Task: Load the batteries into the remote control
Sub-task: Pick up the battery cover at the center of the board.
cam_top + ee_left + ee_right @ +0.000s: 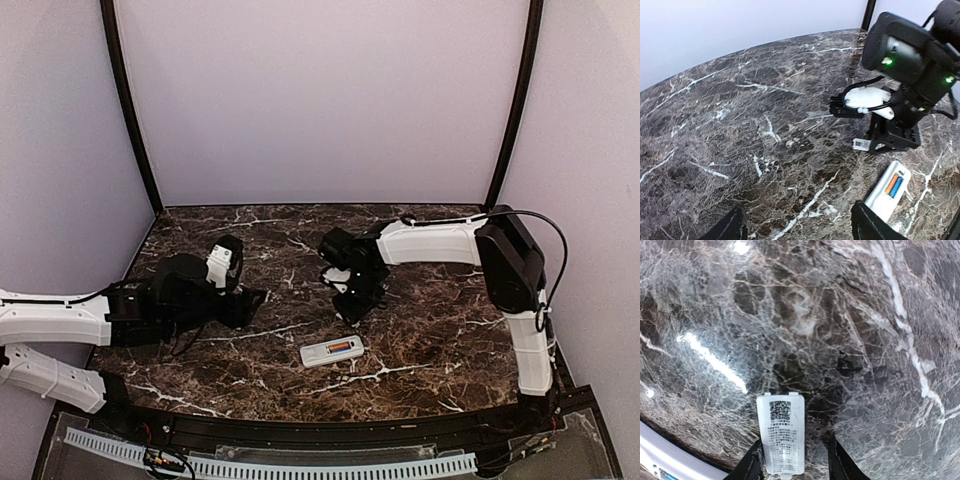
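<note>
The remote (332, 351) lies bay-up on the table (440, 340), about midway across and toward the near edge. The batteries (343, 347) show orange and blue inside the bay. Both look seated, so the loading itself seems done and the step in hand is probably the cover (781, 432). That small white piece, label toward the camera, sits between the jaws of the right gripper (795, 450), just far of the remote. The jaws stand apart: one finger meets the cover's edge and the other leaves a strip of dark marble showing, so nothing looks clamped

To do this well, close squarely on the cover's long edges so it cannot twist, then carry it level over the bay. Set the end with the two small tabs in first and press the other end down until it sits flush. The remote is light and loose on smooth stone, so it will likely skate under a push. Bracing it with the other gripper would help

The right arm rises from its base at the near right and folds at the far right. Its forearm runs left across the table, with the wrist bent down at the marble. The left arm lies low along the left side. The left gripper (801, 225) points right toward the remote, short of it, with its jaws wide apart and empty
</note>
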Tool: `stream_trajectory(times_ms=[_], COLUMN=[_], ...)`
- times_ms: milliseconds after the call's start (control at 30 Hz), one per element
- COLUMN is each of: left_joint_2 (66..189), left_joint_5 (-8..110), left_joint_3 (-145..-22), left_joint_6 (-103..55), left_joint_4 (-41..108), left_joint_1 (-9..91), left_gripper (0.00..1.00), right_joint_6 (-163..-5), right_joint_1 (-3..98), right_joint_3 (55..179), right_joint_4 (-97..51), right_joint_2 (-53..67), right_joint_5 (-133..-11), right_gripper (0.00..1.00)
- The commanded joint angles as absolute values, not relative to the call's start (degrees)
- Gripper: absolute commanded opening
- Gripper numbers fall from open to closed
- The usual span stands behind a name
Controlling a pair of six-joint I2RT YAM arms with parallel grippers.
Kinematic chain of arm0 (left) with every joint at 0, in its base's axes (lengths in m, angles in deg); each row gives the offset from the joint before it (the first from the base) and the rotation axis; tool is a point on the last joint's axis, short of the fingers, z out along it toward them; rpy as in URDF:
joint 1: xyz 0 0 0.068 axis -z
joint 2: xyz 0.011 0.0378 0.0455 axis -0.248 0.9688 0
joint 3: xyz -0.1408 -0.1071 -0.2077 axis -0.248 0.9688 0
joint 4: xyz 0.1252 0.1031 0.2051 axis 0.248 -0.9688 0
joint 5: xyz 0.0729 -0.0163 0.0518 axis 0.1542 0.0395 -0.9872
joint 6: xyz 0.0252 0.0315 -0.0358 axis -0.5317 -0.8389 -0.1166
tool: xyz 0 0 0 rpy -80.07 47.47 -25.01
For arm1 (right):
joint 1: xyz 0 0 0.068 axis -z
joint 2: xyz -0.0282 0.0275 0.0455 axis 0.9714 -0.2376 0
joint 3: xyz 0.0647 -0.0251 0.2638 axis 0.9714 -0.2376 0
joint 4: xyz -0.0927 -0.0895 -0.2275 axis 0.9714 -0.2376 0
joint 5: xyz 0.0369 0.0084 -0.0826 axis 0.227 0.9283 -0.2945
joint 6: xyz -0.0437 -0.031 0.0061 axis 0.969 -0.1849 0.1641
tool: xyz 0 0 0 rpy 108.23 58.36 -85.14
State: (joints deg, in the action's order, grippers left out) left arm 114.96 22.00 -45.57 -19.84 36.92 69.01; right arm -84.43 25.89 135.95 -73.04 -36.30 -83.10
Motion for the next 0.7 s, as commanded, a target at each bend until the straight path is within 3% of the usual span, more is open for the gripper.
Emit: stream_trajectory(times_ms=[0,467,533,667], left_joint_2=[110.6,108.8,108.4,107.8], left_joint_5=[21.7,21.8,21.7,21.1], left_joint_3=[-44.6,-45.5,-45.6,-46.1], left_joint_6=[-23.7,-24.8,-24.8,-24.8], left_joint_4=[36.1,34.8,34.5,33.4], left_joint_1=[70.7,71.2,71.4,71.7], left_gripper=[0.7,0.7,0.7,0.7], right_joint_6=[-79.6,-83.3,-83.5,-83.6], right_joint_1=[26.3,26.3,26.3,26.3], right_joint_3=[133.5,129.5,129.8,129.7], right_joint_4=[-75.4,-75.6,-75.1,-73.9], right_joint_2=[-41.1,-38.3,-38.3,-37.9], right_joint_5=[-85.3,-81.6,-82.3,-81.9], right_gripper=[0.42,0.44,0.42,0.27])
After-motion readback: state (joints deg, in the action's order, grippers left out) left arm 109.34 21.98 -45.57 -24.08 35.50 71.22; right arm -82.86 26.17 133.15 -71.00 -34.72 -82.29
